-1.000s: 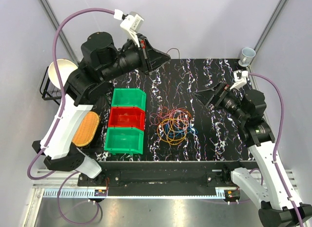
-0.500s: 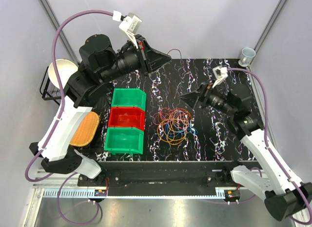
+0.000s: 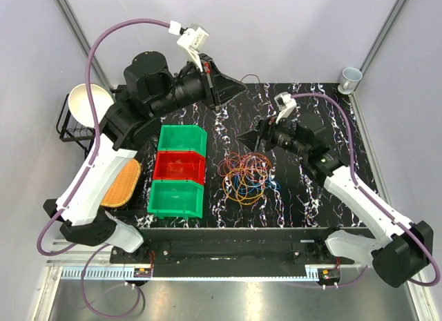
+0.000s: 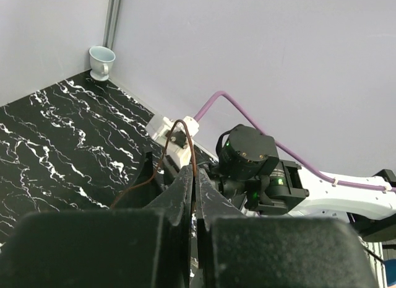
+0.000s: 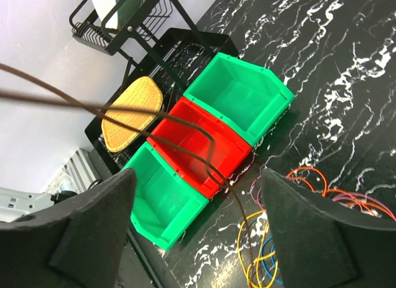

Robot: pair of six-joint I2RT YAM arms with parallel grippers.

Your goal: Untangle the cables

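The black marbled table [image 3: 314, 193] fills the workspace. The left arm [image 3: 103, 172] reaches high over its far left part, and the right arm [image 3: 362, 197] stretches in from the right towards the middle. Three bins stand in a row left of centre, touching one another: a green bin [image 3: 182, 139] farthest back, a red bin [image 3: 180, 166] in the middle and a second green bin [image 3: 175, 199] nearest. Just right of them the cables [image 3: 246, 177] lie in a loose heap of orange, yellow, red and blue loops on the tabletop. The left gripper [image 4: 193, 176] is clenched tight on one thin brown cable [image 4: 181, 121], which arches up from its fingertips. The right gripper [image 5: 198, 195] hangs above the far edge of the heap, jaws spread wide and grasping nothing, with that brown strand crossing between them. A white bowl [image 3: 88, 102] sits in a wire rack [image 3: 69, 133] at the far left, a yellow oval pad [image 3: 122, 182] lies beside the bins, and a small cup [image 3: 350, 77] stands in the far right corner.
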